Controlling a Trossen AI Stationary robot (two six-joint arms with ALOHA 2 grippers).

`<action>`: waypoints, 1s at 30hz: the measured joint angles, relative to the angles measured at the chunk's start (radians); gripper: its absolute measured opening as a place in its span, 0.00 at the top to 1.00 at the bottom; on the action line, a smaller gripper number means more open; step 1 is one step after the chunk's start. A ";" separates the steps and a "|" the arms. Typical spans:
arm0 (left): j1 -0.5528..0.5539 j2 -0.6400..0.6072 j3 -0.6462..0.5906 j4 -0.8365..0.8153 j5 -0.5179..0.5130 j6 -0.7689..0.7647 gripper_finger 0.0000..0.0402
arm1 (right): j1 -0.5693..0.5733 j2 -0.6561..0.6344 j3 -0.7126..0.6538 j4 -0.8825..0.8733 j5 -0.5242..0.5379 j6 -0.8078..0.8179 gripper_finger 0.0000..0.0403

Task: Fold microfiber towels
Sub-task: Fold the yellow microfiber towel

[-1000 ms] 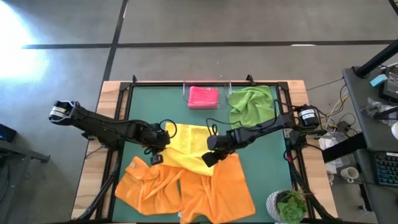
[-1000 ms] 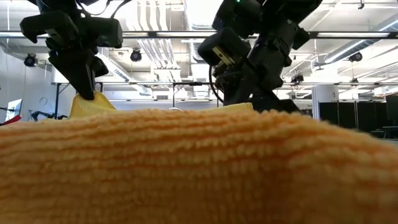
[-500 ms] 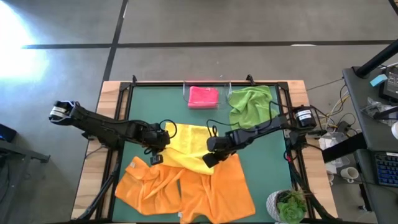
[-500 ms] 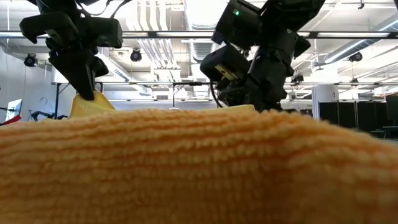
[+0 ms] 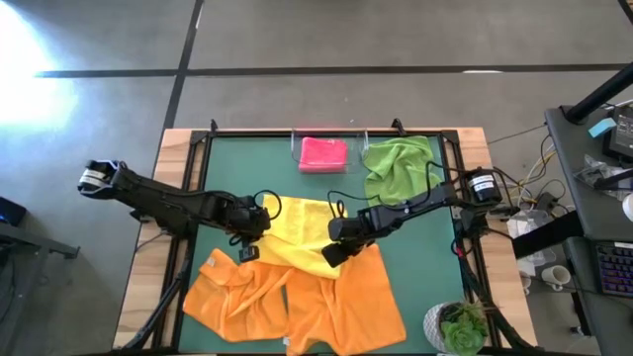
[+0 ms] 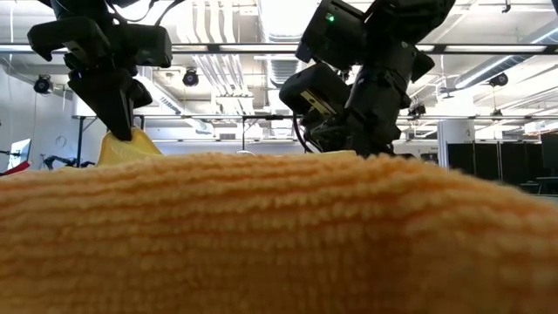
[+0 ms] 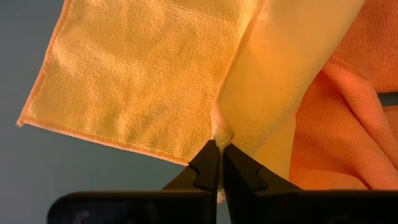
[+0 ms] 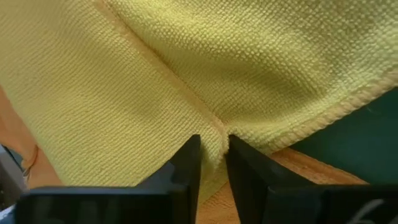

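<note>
The yellow towel [image 5: 302, 229] lies spread at the table's middle, its near part resting on two orange towels [image 5: 242, 295] [image 5: 348, 302]. My left gripper [image 5: 249, 245] is shut on its left side; this also shows in the left wrist view [image 7: 220, 152] and the low view [image 6: 118, 131]. My right gripper [image 5: 331, 255] is closing on its near right part, as the right wrist view [image 8: 214, 155] shows. A pink towel [image 5: 323, 153] lies folded at the far edge. A green towel [image 5: 401, 168] lies crumpled to the right of it. My left gripper pinches a small bunch of the yellow towel at its edge [image 7: 221, 134] between its two fingers, from above, pointing down. The pinched bit is held up above the table; the towel hangs down from it. My right gripper is closing on a raised crease of the yellow towel [image 8: 216, 127] between its two fingers, close to the hemmed edge [image 8: 323, 118]. The fingers come slanting down from the table's right. The towel around the crease lies on the orange towel.
The pink towel rests in a clear plastic tray [image 5: 297, 148] at the far edge. A potted plant [image 5: 460, 328] stands at the near right corner. An orange towel [image 6: 261, 235] fills the low view's foreground. Bare green mat [image 5: 237, 168] shows at the far left.
My right gripper has sunk a little toward the table and tipped, closing on the yellow towel.
</note>
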 joint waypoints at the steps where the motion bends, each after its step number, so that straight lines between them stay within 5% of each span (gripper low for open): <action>1: 0.000 0.000 0.000 0.000 0.000 0.000 1.00 | 0.000 0.000 0.004 -0.001 0.000 0.000 0.87; 10: 0.000 0.000 0.000 -0.003 0.000 0.000 1.00 | 0.005 -0.001 0.094 -0.157 0.025 -0.086 0.94; 19: -0.002 -0.012 0.008 -0.015 0.015 -0.006 1.00 | 0.068 -0.035 0.270 -0.489 0.215 -0.161 0.94; 30: -0.001 -0.005 0.002 -0.007 -0.017 0.002 1.00 | 0.065 -0.047 0.285 -0.505 0.265 -0.197 0.94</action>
